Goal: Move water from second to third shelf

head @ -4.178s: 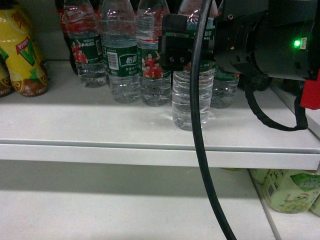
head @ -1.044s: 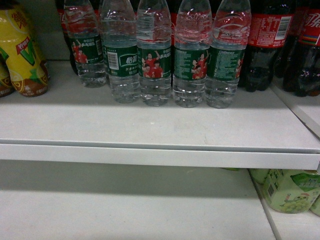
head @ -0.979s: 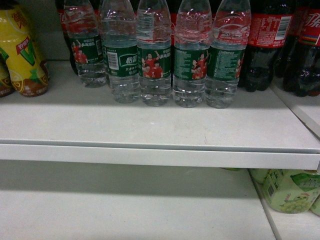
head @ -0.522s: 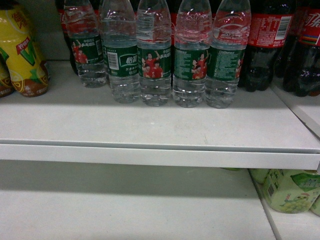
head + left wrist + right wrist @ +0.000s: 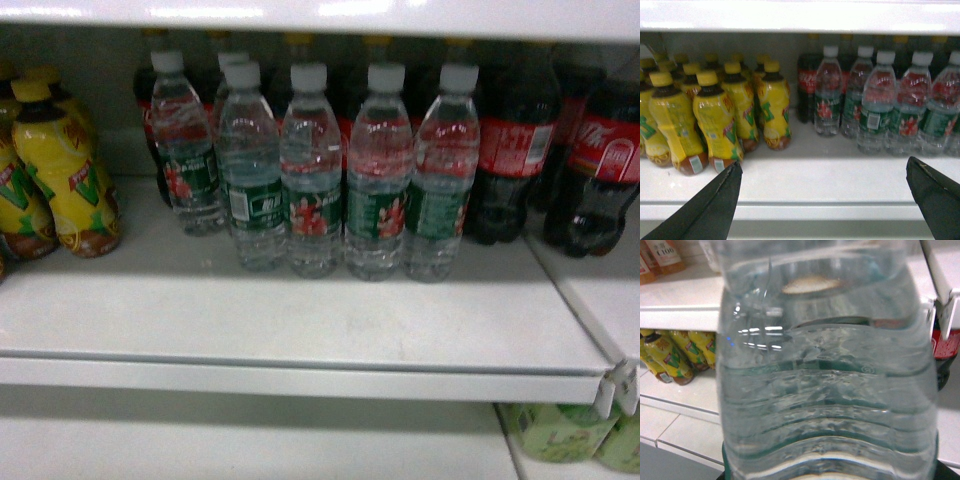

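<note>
A clear ribbed water bottle [image 5: 825, 390] fills the right wrist view, and my right gripper [image 5: 829, 476] is shut on it; only dark slivers of the fingers show at the bottom corners. Several more water bottles [image 5: 311, 170] with green labels stand in a row on the white shelf [image 5: 300, 330] in the head view, which shows neither gripper. In the left wrist view my left gripper [image 5: 823, 163] hangs open and empty before the shelf edge [image 5: 805, 207], with water bottles [image 5: 875, 105] behind and to the right.
Dark cola bottles [image 5: 510, 150] stand right of the water, yellow bottles [image 5: 60, 170] at the left. A shelf edge [image 5: 320, 15] runs overhead. Green bottles [image 5: 560, 430] sit on the lower shelf at right. Yellow bottles [image 5: 715, 115] crowd the shelf's left half.
The head view has risen and drawn back, so bottle caps and the shelf above show. The right gripper that held a bottle in front 4.2 s ago has left the head view.
</note>
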You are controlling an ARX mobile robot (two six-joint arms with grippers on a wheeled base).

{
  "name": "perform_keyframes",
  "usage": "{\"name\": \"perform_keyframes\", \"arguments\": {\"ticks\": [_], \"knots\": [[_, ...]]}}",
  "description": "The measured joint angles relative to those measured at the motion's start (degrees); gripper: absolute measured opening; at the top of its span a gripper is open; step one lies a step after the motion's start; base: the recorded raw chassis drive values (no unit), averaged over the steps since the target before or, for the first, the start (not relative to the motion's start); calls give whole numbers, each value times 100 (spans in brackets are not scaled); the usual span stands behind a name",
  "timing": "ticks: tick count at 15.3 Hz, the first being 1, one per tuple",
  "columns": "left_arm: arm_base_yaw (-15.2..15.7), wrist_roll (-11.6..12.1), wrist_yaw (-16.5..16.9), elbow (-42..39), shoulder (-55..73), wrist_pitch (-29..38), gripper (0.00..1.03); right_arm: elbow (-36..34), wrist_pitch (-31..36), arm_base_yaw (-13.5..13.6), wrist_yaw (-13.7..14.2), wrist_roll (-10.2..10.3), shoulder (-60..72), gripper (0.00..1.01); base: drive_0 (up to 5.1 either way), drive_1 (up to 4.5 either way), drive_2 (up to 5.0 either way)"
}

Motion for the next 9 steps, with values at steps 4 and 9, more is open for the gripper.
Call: {"name": "perform_keyframes", "arguments": {"ticks": [4, 9], "knots": [[0, -2, -9, 0, 0, -7, 98, 0, 0, 0, -2, 0, 0, 42, 0, 0, 0], [0, 0, -11, 0, 0, 20, 98, 7, 35, 0, -4, 0, 0, 42, 0, 0, 0]]}}
